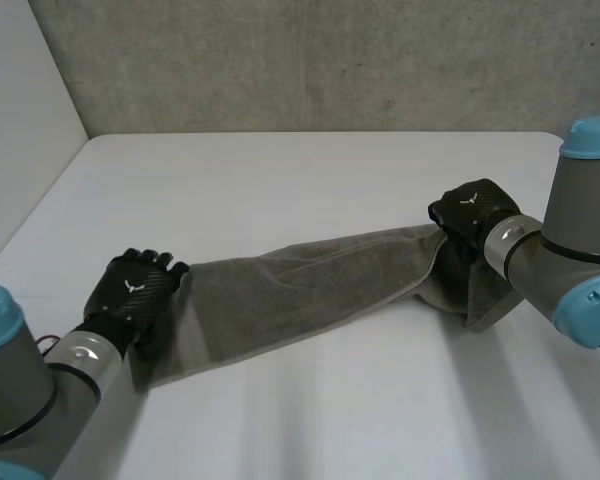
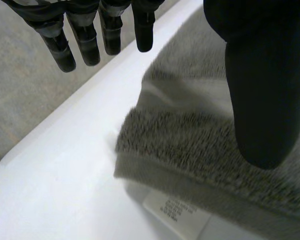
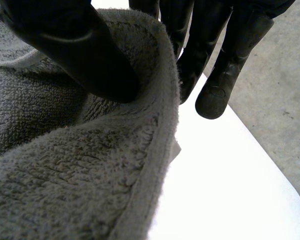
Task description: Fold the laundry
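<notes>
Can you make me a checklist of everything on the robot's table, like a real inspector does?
surface: white table.
job's things: one grey towel, stretched in a long band between the two hands; a white label pokes out under its corner by the left hand.
clutter: nothing seen.
hands: left hand at one end of the towel, fingers straight and off the cloth, thumb over the corner; right hand pinches the edge at the other end between thumb and fingers.
cables: a thin red wire by the left arm's wrist.
surroundings: concrete wall behind the table.
</notes>
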Robot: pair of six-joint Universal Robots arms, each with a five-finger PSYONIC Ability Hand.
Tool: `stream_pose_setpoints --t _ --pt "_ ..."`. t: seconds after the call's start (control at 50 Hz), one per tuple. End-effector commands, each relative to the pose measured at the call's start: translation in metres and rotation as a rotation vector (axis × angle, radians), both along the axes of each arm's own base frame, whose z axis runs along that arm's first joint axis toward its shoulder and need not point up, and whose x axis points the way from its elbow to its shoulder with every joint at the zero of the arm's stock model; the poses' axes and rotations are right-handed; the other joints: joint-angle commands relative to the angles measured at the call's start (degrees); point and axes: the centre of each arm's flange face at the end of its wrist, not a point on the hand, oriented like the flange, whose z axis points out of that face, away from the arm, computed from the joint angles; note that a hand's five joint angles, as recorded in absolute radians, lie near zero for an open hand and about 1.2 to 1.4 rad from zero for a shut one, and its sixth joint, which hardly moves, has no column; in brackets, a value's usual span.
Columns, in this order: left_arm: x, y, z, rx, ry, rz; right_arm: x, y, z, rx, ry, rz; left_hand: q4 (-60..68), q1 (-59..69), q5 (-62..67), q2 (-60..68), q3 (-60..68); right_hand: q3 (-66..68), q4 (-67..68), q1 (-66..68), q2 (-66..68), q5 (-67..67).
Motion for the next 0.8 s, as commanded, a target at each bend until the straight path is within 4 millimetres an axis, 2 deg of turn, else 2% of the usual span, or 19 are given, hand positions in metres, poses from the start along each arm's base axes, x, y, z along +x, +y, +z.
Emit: stream_pose_setpoints --t 0.02,0.06,0.14,0.18,0.22,0.24,0.26,0.28,0.32,0.34,0.44,0.5,0.72,0.8 --pt "-0.002 0.022 0.023 0.037 0.109 -0.052 -0.001 -0.001 0.000 0.000 0.000 -0.002 0.5 0.4 -0.2 0.6 0.6 2.9 3.6 3.8 3.5 3.3" --pt "-0.004 0.024 0.025 0.054 0.146 -0.065 0.000 0.000 0.000 0.000 0.000 -0.001 1.8 1.8 1.2 2.0 1.9 2.9 3.6 3.8 3.5 3.3" --pt "-0.007 0.022 0.025 0.083 0.207 -0.076 -0.001 0.000 -0.001 0.003 0.001 -0.002 17.4 17.4 16.8 17.6 17.5 2.9 3.6 3.8 3.5 3.3" --pt "-0.009 0.022 0.023 0.088 0.210 -0.081 0.000 0.000 -0.002 0.005 0.001 -0.001 18.0 17.9 17.3 18.1 18.1 2.9 3.6 3.8 3.5 3.3" --pt "-0.021 0.026 0.010 0.137 0.201 -0.122 0.000 0.000 -0.002 0.004 0.002 -0.001 17.8 17.8 17.2 18.0 17.9 2.9 3.6 3.8 3.5 3.3" --pt "-0.021 0.026 0.010 0.137 0.201 -0.122 0.000 0.000 -0.001 0.003 0.001 -0.001 17.8 17.8 17.2 18.0 17.9 2.9 3.6 3.8 3.5 3.3" --pt "-0.032 0.031 0.006 0.148 0.197 -0.164 0.000 0.000 -0.001 0.003 0.001 -0.001 17.3 17.3 16.7 17.5 17.4 2.9 3.6 3.8 3.5 3.3" --pt "-0.033 0.031 0.006 0.148 0.197 -0.165 0.000 0.000 -0.001 0.003 0.001 -0.001 17.3 17.3 16.7 17.5 17.4 2.9 3.6 3.8 3.5 3.3" --pt "-0.050 0.034 0.000 0.143 0.195 -0.211 0.000 0.000 -0.001 0.003 0.001 -0.001 17.3 17.3 16.7 17.5 17.4 2.9 3.6 3.8 3.5 3.3" --pt "-0.050 0.034 0.000 0.143 0.195 -0.211 0.000 0.000 0.000 0.001 0.001 -0.001 17.3 17.3 16.7 17.5 17.4 2.9 3.6 3.8 3.5 3.3" --pt "-0.061 0.022 -0.016 0.130 0.174 -0.180 0.000 0.001 0.001 -0.001 0.000 -0.001 17.6 17.6 17.0 17.8 17.7 2.9 3.6 3.8 3.5 3.3" --pt "-0.064 0.022 -0.018 0.130 0.170 -0.183 0.000 0.000 0.002 -0.004 -0.001 -0.001 17.6 17.6 17.0 17.8 17.7 2.9 3.6 3.8 3.5 3.3" --pt "-0.072 -0.001 -0.022 0.100 0.167 -0.152 0.000 -0.001 0.000 -0.001 0.000 -0.002 18.6 18.6 18.0 18.8 18.7 2.9 3.6 3.8 3.5 3.3" --pt "-0.074 -0.006 -0.029 0.106 0.158 -0.146 0.000 -0.001 -0.001 0.000 0.001 -0.004 24.0 24.0 23.4 24.2 24.1 2.9 3.6 3.8 3.5 3.3"
